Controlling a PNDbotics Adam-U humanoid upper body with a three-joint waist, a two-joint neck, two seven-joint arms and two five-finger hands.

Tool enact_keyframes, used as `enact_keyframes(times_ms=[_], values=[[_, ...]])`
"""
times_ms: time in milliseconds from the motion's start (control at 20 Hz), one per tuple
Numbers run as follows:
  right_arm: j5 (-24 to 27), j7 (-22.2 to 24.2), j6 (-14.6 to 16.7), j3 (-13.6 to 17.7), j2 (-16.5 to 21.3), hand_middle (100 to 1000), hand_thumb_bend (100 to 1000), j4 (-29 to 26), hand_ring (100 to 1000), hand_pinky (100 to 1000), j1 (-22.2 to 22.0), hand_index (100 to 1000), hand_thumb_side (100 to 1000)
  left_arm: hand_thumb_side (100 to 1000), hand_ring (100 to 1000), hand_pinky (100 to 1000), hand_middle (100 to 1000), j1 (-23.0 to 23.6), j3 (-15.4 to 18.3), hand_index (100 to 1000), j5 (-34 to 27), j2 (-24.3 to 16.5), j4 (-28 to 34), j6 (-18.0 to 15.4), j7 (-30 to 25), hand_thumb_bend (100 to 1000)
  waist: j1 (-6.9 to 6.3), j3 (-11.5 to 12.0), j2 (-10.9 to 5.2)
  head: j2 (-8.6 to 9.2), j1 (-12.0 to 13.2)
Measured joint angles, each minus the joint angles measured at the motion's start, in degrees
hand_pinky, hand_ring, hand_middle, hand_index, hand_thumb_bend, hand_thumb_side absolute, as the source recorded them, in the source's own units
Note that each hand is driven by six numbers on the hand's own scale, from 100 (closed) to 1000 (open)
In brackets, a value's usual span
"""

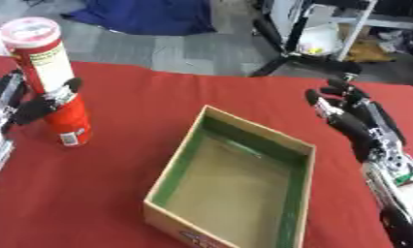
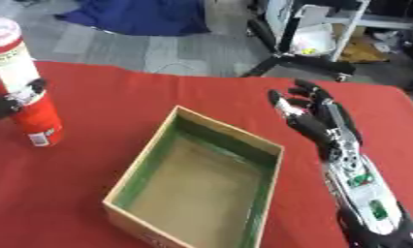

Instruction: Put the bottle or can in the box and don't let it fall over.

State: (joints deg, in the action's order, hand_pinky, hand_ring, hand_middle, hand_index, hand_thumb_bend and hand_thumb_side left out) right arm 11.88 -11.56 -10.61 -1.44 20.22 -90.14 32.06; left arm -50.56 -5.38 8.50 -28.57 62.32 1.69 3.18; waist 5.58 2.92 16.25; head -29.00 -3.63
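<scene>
Worktop (image 1: 117, 193) draped in red cloth, carrying a tall cylindrical can (image 1: 49, 77) and an open rectangular box (image 1: 235, 184). The can is a slim tube with a red body, a pale label panel bearing small print too blurred to read, a white patch near its base and a translucent whitish lid; it stands upright near the worktop's left edge, well apart from the box and to the box's left. The left hand (image 1: 27, 106), black with silver segments, is wrapped round the can's middle, a dark finger lying across the label and the rest of the hand behind the can's left side. The box is of tan cardboard with an upstanding rim lined in green on the inner walls and a plain brown floor; a partly seen printed mark shows on its near outer wall, not legible. The right hand (image 2: 316, 121) hovers right of the box, apart from it, fingers spread and slightly bent, holding nothing.
</scene>
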Motion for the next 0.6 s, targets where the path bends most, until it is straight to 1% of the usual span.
enact_keyframes(times_ms=[100, 200, 300, 350, 400, 500, 600], values=[[0.0, 0.0, 0.0, 0.0, -0.1, 786, 433, 0.0, 826, 739, 0.0, 866, 330, 500, 849, 838, 579, -0.1, 0.1, 652, -0.8, 0.2, -0.2, 0.0, 0.4, 337, 0.0, 0.0, 0.01, 0.25, 0.0], [0.1, 0.0, 0.0, 0.0, -0.3, 786, 431, 0.0, 826, 740, 0.0, 866, 331, 483, 836, 836, 550, -0.2, 0.2, 607, -1.6, 0.3, -0.4, 0.1, 0.6, 274, 0.0, -0.1, 0.03, 0.4, 0.0], [0.1, 0.0, 0.0, 0.0, -0.3, 786, 428, 0.0, 826, 740, 0.0, 866, 332, 448, 817, 827, 518, -0.3, 0.3, 551, -2.4, 0.4, -0.5, 0.1, 0.7, 181, 0.0, -0.1, 0.03, 0.4, 0.0], [0.1, 0.0, 0.0, 0.0, -0.3, 786, 428, 0.0, 826, 740, 0.0, 866, 332, 440, 814, 825, 515, -0.3, 0.3, 544, -2.7, 0.4, -0.5, 0.1, 0.7, 161, 0.0, -0.1, 0.04, 0.4, 0.0], [0.1, 0.0, 0.0, 0.0, -0.3, 786, 427, 0.0, 827, 740, 0.0, 866, 333, 410, 809, 824, 508, -0.3, 0.3, 532, -3.1, 0.4, -0.5, 0.1, 0.7, 100, 0.0, -0.1, 0.04, 0.4, 0.0], [0.1, 0.0, 0.0, 0.0, -0.3, 786, 424, 0.0, 827, 741, 0.0, 866, 334, 380, 803, 824, 496, -0.3, 0.3, 509, -3.9, 0.4, -0.5, 0.0, 0.6, 100, -0.01, -0.1, 0.04, 0.4, 0.0], [0.1, 0.0, 0.0, 0.0, -0.3, 786, 422, 0.0, 827, 741, 0.0, 867, 335, 377, 792, 822, 477, -0.3, 0.3, 482, -4.7, 0.4, -0.5, -0.1, 0.2, 100, -0.06, -0.1, 0.04, 0.4, 0.0]])
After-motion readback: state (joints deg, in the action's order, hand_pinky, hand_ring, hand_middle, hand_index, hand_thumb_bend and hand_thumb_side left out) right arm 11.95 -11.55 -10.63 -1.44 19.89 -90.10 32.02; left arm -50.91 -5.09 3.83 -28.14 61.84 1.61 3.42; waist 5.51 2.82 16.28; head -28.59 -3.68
